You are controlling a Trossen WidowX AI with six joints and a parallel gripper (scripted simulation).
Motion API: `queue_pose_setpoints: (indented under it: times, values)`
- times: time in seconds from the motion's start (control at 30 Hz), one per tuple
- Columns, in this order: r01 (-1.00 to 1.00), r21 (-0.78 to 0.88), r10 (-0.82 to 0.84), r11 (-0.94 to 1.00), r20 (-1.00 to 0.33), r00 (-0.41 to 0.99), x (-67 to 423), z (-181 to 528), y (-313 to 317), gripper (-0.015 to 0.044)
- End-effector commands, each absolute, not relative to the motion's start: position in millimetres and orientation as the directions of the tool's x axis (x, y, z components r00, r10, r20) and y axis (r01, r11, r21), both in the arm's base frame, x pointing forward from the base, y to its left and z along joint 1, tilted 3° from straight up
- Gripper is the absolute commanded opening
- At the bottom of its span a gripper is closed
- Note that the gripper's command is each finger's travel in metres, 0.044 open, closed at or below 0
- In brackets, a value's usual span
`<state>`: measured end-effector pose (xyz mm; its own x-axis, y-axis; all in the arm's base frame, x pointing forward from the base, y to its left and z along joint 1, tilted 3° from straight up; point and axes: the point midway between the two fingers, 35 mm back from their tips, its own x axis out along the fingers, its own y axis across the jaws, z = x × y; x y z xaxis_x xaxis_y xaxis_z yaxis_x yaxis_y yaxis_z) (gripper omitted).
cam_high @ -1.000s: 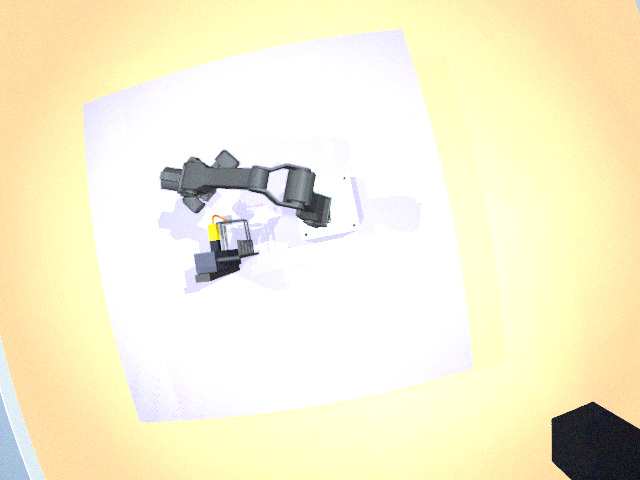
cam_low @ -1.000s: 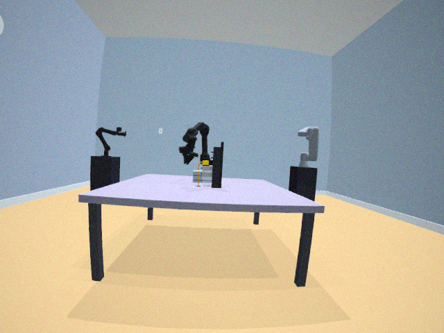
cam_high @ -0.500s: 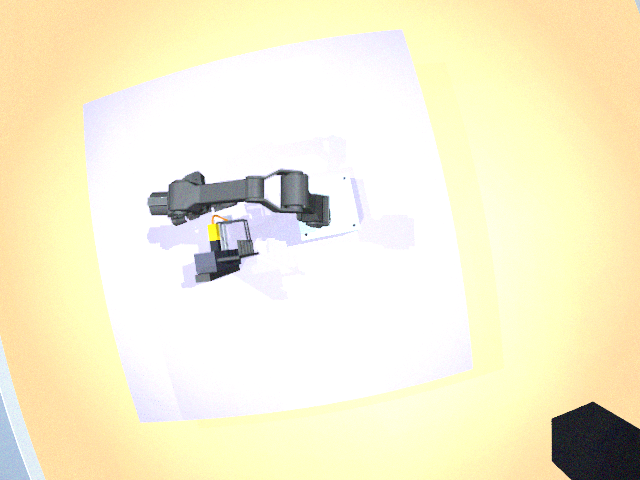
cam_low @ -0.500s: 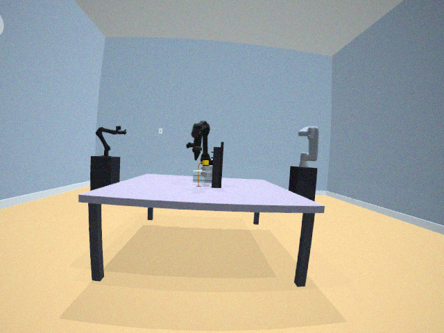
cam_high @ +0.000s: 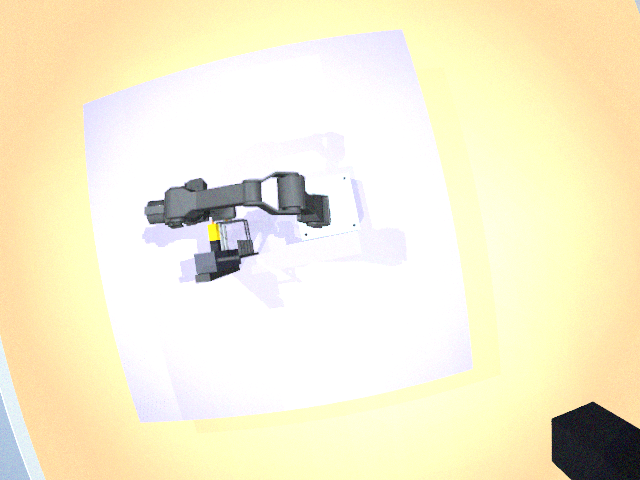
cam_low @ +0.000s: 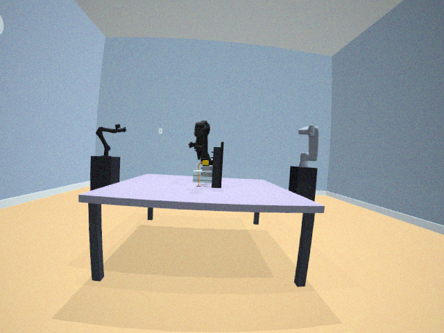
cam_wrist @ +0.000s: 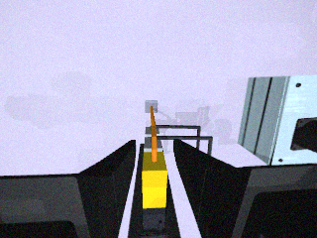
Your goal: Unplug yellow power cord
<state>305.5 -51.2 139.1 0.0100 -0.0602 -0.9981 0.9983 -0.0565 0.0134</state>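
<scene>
The yellow plug [cam_wrist: 155, 188] sits in a dark socket block [cam_wrist: 154, 221], which I take for the power strip. Its orange cord [cam_wrist: 154, 134] runs away to a small grey end piece [cam_wrist: 152, 105] on the table. In the wrist view my gripper [cam_wrist: 155, 144] is open, with one finger on each side of the plug and a thin gap of table showing on both sides. In the top view the plug [cam_high: 212, 231] lies just below my arm [cam_high: 227, 198], next to the dark strip block [cam_high: 217, 263]. The fingers themselves are hidden under the arm there.
A thin dark wire frame [cam_wrist: 184, 134] stands just right of the cord. My white base plate [cam_high: 330, 206] lies to the right, and a pale ribbed block [cam_wrist: 277, 119] shows at the right of the wrist view. A dark upright panel [cam_low: 217, 164] stands on the table by the plug [cam_low: 205, 162].
</scene>
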Motion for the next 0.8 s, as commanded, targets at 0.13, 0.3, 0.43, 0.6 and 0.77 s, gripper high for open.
queue_pose_setpoints:
  times: [0.13, 0.3, 0.43, 0.6, 0.77]
  values:
    - [0.998, 0.008, -0.051, -0.064, -0.999, 0.005, 306.6, 137.7, -39.4, 0.016]
    - [0.998, 0.008, -0.05, -0.064, -0.999, 0.005, 307.3, 137.3, -31.3, 0.016]
    - [0.998, 0.008, -0.05, -0.064, -0.999, 0.005, 307.6, 136.9, -24.7, 0.016]
    - [0.998, 0.008, -0.049, -0.064, -0.999, 0.005, 307.9, 136.5, -16.6, 0.016]
    - [0.998, 0.008, -0.048, -0.064, -0.999, 0.005, 308.0, 136.2, -9.6, 0.016]
